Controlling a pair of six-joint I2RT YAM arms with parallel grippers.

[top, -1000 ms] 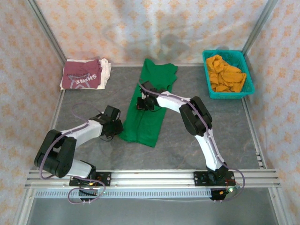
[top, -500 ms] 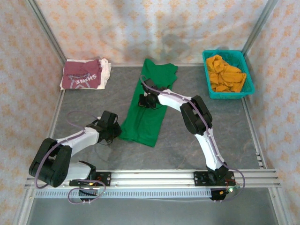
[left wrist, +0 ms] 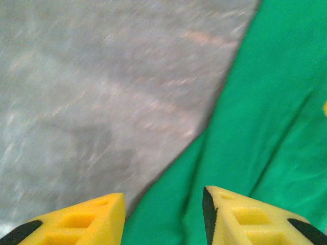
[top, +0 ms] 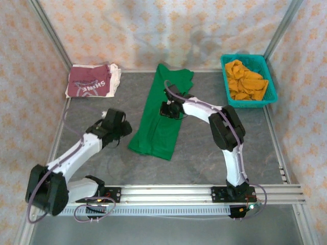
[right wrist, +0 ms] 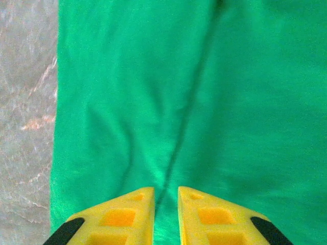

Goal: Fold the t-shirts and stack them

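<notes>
Right of green t-shirt [top: 156, 130], basket [top: 251, 103] of orange cloth [top: 246, 80]

1. Left arm [top: 76, 150]: its base is at the near edge of the table [top: 204, 163], close to the left corner. The links reach away and to the right.
2. Left gripper [top: 118, 127]: left of the table's middle, pointing right. In the wrist view its yellow fingers [left wrist: 92, 217] stand wide apart.
3. Right arm [top: 225, 127]: its base is at the near edge, right of centre. The forearm rises, bends at the elbow and extends left towards the table's middle.
4. Right gripper [top: 171, 109]: angled downward. Its yellow fingers [right wrist: 122, 214] are parted by a narrow slit, apparently just open.
</notes>
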